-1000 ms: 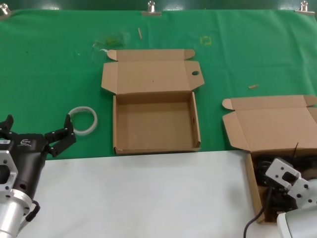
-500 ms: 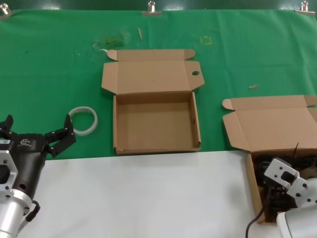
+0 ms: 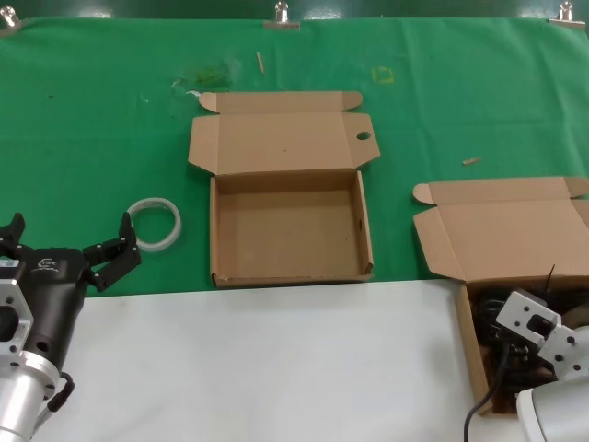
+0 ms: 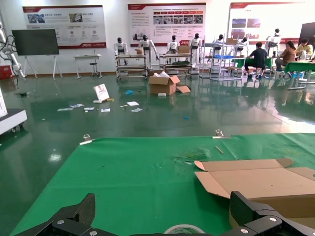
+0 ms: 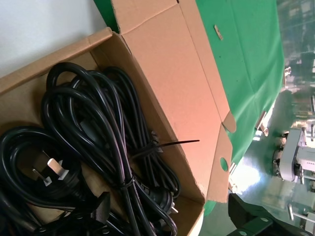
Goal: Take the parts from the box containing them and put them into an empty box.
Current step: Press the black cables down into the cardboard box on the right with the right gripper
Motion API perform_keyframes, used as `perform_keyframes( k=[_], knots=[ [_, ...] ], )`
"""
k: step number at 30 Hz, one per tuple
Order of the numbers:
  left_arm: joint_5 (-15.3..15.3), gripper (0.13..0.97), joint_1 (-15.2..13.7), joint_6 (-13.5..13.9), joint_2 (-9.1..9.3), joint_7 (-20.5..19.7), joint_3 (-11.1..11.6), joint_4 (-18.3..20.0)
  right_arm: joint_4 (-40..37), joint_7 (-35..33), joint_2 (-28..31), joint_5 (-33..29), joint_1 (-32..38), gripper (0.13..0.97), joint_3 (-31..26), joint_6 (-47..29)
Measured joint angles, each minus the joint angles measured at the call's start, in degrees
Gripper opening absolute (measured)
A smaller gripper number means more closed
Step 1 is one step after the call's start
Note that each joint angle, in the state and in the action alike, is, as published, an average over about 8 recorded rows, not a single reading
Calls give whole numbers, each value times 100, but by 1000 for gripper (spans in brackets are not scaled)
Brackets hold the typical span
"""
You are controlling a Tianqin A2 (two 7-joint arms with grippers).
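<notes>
The black power cords (image 5: 98,132) lie looped and tied in the open cardboard box (image 3: 467,345) at the front right; they show partly in the head view (image 3: 490,315). My right gripper (image 3: 513,354) is down in that box, open: in the right wrist view (image 5: 174,219) one finger (image 5: 101,211) sits among the cords and the other (image 5: 251,219) is past the box's wall. A three-pin plug (image 5: 51,172) lies close by. The empty box (image 3: 213,230), its lid hole (image 3: 363,136) showing, stands at the middle. My left gripper (image 3: 64,253) is open and empty at the front left.
A white tape ring (image 3: 154,224) lies on the green cloth (image 3: 92,120) just ahead of the left gripper (image 4: 167,227) and shows in the left wrist view (image 4: 184,229). Small wooden bits (image 3: 470,160) lie on the cloth. The white table top (image 3: 276,368) spans the front.
The right wrist has shifted slightly to the right over the cord box. The left arm and both boxes have not moved.
</notes>
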State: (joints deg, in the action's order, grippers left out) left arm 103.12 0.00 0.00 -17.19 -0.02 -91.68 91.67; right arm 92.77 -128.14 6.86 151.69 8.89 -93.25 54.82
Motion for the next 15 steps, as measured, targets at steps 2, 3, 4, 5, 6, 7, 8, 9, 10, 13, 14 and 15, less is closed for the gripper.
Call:
perform_keyframes(
  k=[2,3,4,5,6,7,8,9,10,13,14,15],
  knots=[
    [0,965,0,0,0,0,0,0,-9,-3,0,1,-1,843,-7,1],
    [0,965,0,0,0,0,0,0,-14,-3,0,3,-2,830,-11,1],
    [0,965,0,0,0,0,0,0,-20,-1,0,6,-3,816,-15,1],
    [0,965,0,0,0,0,0,0,-25,1,0,9,-4,816,-20,1],
    [0,965,0,0,0,0,0,0,-29,3,0,13,-6,795,-24,1],
    [0,965,0,0,0,0,0,0,-34,6,0,18,-7,773,-27,1],
    [0,965,0,0,0,0,0,0,-38,9,0,23,-9,751,-31,1],
    [0,965,0,0,0,0,0,0,-41,12,0,27,-11,730,-33,2],
    [0,965,0,0,0,0,0,0,-44,14,0,32,-12,708,-36,2],
    [0,965,0,0,0,0,0,0,-49,20,0,54,-18,643,-39,4],
    [0,965,0,0,0,0,0,0,-51,22,0,64,-20,643,-39,4],
    [0,965,0,0,0,0,0,0,-52,25,0,75,-23,616,-38,4]
  ],
)
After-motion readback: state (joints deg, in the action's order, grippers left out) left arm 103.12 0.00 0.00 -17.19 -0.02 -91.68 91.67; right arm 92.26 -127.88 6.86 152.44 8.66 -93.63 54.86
